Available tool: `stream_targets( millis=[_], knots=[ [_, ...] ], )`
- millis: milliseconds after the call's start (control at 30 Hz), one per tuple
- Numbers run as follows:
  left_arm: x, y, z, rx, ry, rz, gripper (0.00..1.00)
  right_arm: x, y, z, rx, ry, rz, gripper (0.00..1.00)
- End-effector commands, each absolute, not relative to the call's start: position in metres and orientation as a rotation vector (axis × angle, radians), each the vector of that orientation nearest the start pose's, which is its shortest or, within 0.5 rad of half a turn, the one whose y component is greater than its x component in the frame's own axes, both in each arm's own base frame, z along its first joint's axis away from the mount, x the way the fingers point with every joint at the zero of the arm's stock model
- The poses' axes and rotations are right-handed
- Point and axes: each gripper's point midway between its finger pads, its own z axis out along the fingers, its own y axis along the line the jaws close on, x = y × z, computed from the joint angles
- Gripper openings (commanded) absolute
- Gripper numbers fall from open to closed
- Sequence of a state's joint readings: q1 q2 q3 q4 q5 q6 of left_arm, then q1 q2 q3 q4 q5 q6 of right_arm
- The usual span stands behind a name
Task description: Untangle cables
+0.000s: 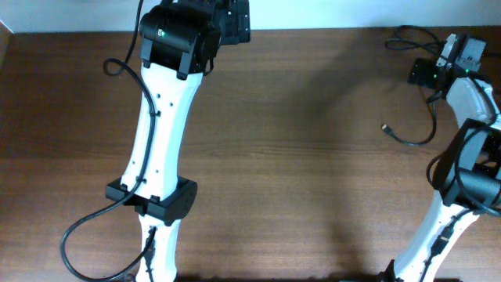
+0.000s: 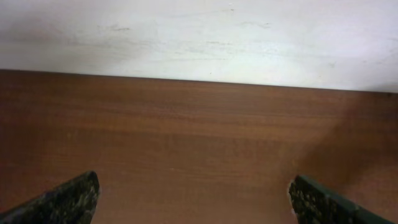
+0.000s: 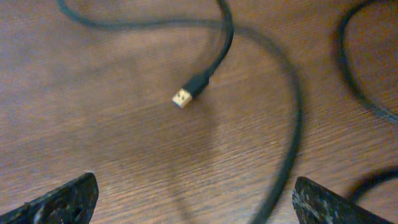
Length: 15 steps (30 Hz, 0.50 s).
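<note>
We see the cables out toward 3 o'clock on the brown wooden surface, near its right edge. One thin black cord lies there in a loose curve, and its small plug points toward 9 o'clock. In the right wrist view the plug is gold-tipped and rests flat on the wood. Its cord runs off toward 1 o'clock and bends back across the top of the picture. A blurred black strand sweeps down at 4 o'clock, and another loops at 2 o'clock. The right fingers are released, spread wide at 7 and 5 o'clock, and they grasp nothing. The plug lies apart from them, toward 12 o'clock. The left fingers are also released and wide apart over bare wood by the far edge, with a white wall beyond. From overhead the left arm reaches toward 11 o'clock, well apart from the cables
</note>
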State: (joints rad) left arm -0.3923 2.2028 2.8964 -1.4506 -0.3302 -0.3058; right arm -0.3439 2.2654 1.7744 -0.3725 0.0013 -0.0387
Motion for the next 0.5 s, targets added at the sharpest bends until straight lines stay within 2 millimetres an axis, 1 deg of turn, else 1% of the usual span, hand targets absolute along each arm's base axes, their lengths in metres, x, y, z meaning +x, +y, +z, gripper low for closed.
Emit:
stream_targets(
  millis=[0,67,100,133,167,200,233,267,333,367,400,467],
  knots=[
    [0.481,-0.136,0.369,-0.062,2.273,0.033,0.99,0.557,-0.186,0.207,0.264,2.216,-0.186,0.99],
    [0.480,-0.136,0.368,-0.061,2.275,0.034,0.99,0.538,-0.171,0.245,0.237,2.200,-0.141,0.99],
    [0.480,-0.136,0.368,-0.061,2.275,0.034,0.99,0.527,-0.167,0.255,0.238,2.211,-0.138,0.99],
    [0.480,-0.136,0.368,-0.061,2.275,0.034,0.99,0.512,-0.155,0.266,0.214,2.234,-0.094,0.99],
    [0.480,-0.136,0.368,-0.061,2.275,0.034,0.99,0.502,-0.135,0.274,0.093,2.247,-0.021,0.99],
    [0.480,-0.136,0.368,-0.061,2.275,0.034,0.99,0.490,-0.112,0.289,-0.026,2.237,0.055,0.99],
    [0.480,-0.136,0.368,-0.061,2.275,0.034,0.99,0.475,-0.097,0.314,-0.079,2.203,0.067,0.99],
    [0.481,-0.136,0.368,-0.061,2.275,0.034,0.99,0.464,-0.089,0.335,-0.096,2.167,0.058,0.99],
    [0.480,-0.136,0.368,-0.061,2.275,0.034,0.99,0.449,-0.081,0.358,-0.110,2.127,0.046,0.99],
    [0.480,-0.136,0.368,-0.061,2.275,0.034,0.99,0.446,-0.080,0.362,-0.112,2.118,0.042,0.99],
    [0.480,-0.136,0.368,-0.061,2.275,0.034,0.99,0.445,-0.080,0.361,-0.110,2.125,0.046,0.99],
    [0.480,-0.136,0.368,-0.061,2.275,0.034,0.99,0.439,-0.079,0.351,-0.097,2.172,0.055,0.99]
  ],
)
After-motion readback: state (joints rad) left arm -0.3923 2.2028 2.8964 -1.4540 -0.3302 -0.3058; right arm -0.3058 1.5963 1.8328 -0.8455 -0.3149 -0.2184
